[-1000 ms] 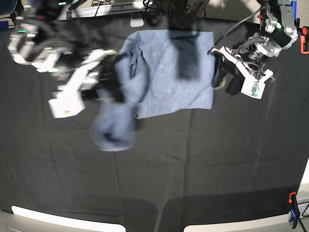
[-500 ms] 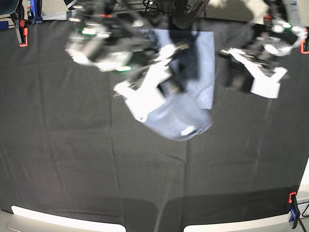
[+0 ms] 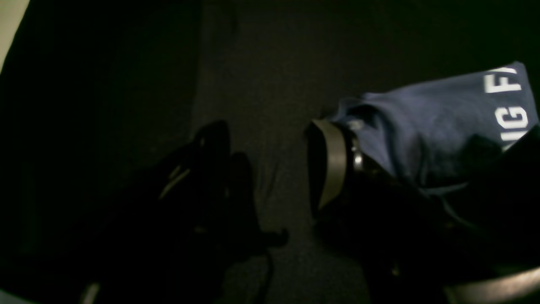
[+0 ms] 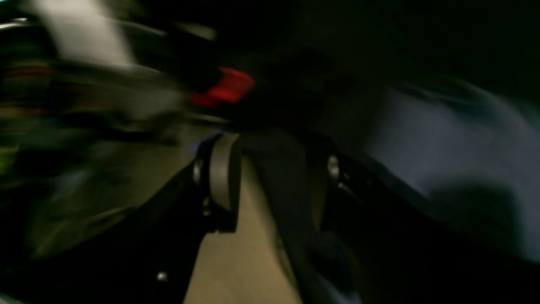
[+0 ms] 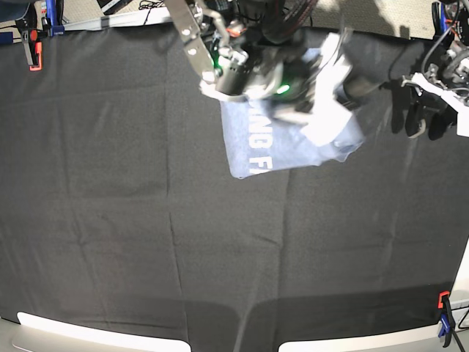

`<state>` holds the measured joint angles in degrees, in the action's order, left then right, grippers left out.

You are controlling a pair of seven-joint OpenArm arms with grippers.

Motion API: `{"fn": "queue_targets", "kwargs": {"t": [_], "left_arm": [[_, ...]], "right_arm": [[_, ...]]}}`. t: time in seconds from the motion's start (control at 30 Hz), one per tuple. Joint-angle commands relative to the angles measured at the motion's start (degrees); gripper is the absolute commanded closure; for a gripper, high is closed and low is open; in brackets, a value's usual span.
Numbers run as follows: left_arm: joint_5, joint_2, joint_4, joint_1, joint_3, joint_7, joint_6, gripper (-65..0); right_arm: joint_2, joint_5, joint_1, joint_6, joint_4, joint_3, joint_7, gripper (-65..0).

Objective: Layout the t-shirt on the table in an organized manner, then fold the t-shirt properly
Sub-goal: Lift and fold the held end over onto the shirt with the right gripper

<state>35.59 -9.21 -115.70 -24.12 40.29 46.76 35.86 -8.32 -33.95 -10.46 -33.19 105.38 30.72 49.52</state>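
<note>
The blue-grey t-shirt [image 5: 282,143] lies folded at the back middle of the table [image 5: 146,220], its white lettering [image 5: 260,150] facing up. My right arm reaches across it from the back, blurred by motion. The right gripper [image 5: 357,86] hangs above the shirt's right edge. In the right wrist view that gripper [image 4: 278,177] has its jaws apart, the shirt [image 4: 443,147] a blur beside it. My left gripper [image 5: 416,116] stands open just right of the shirt. In the left wrist view it [image 3: 270,169] is open over black cloth, the lettered shirt [image 3: 443,122] beside its right finger.
Orange clips [image 5: 33,55] [image 5: 443,301] and a blue clip [image 5: 447,330] hold the black cloth at its edges. A red clip [image 4: 223,88] shows blurred in the right wrist view. Cables and equipment line the back edge [image 5: 146,11].
My right arm swung from the left across to the right, carrying the shirt's loose side over the rest. The lettering now faces up, and the jaws have parted. The left arm drew back rightward.
</note>
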Motion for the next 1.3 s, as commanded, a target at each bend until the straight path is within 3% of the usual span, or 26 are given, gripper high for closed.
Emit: {"fn": "queue_targets", "kwargs": {"t": [0.0, 0.1, 0.2, 0.3, 0.4, 0.5, 0.6, 0.8, 0.93, 1.0, 1.13, 1.27], "left_arm": [[0.9, -0.5, -0.9, 0.0, 0.3, -1.3, 0.2, -27.5], [0.9, -0.6, -0.9, 0.0, 0.3, -1.4, 0.2, -27.5], [0.9, -0.5, -0.9, 0.0, 0.3, -1.4, 0.2, -27.5], [0.9, -0.5, -0.9, 0.0, 0.3, -1.4, 0.2, -27.5], [0.9, -0.5, -0.9, 0.0, 0.3, -1.4, 0.2, -27.5], [1.0, -0.5, -0.9, 0.0, 0.3, -1.4, 0.2, -27.5], [1.0, -0.5, -0.9, 0.0, 0.3, -1.3, 0.2, -27.5], [0.9, -0.5, -0.9, 0.0, 0.2, -1.4, 0.2, -27.5], [0.9, -0.5, -0.9, 0.0, 0.2, -1.4, 0.2, -27.5], [0.9, -0.5, -0.9, 0.0, 0.2, -1.3, 0.2, -27.5], [1.0, -0.5, -0.9, 0.0, 0.2, -1.4, 0.2, -27.5], [4.3, -0.5, -0.9, -0.4, 0.1, -1.1, 1.5, -24.0]], "right_arm": [[-0.7, -3.3, 1.0, -0.9, 1.6, -0.1, -0.2, -25.1], [-0.7, -5.2, 1.8, -0.9, 5.0, -0.9, 3.2, -25.0], [-0.7, -1.7, 1.7, -0.9, 10.0, -3.2, 6.3, -25.0], [-0.7, 6.1, 1.5, 0.5, 15.0, -6.0, 9.5, -25.0], [-0.7, 16.2, 0.7, 2.6, 18.8, -9.1, 9.0, -24.9], [-0.7, 24.9, 0.8, 7.4, 19.7, -11.7, 7.4, -23.3], [2.8, 29.4, 0.8, 9.6, 18.2, -12.5, 7.6, -23.2], [5.5, 26.4, 0.8, 9.6, 10.8, -9.6, 13.1, -23.2], [5.5, 18.5, 0.0, 4.6, 9.3, -2.7, 15.0, -23.2], [5.5, 17.0, -1.3, 3.9, 9.4, 1.0, 15.1, -23.2], [5.4, 17.3, -2.1, 3.6, 9.9, 5.2, 15.0, -23.2], [5.5, 22.1, -1.0, 4.4, 13.8, 3.0, 12.1, -23.2]]}}
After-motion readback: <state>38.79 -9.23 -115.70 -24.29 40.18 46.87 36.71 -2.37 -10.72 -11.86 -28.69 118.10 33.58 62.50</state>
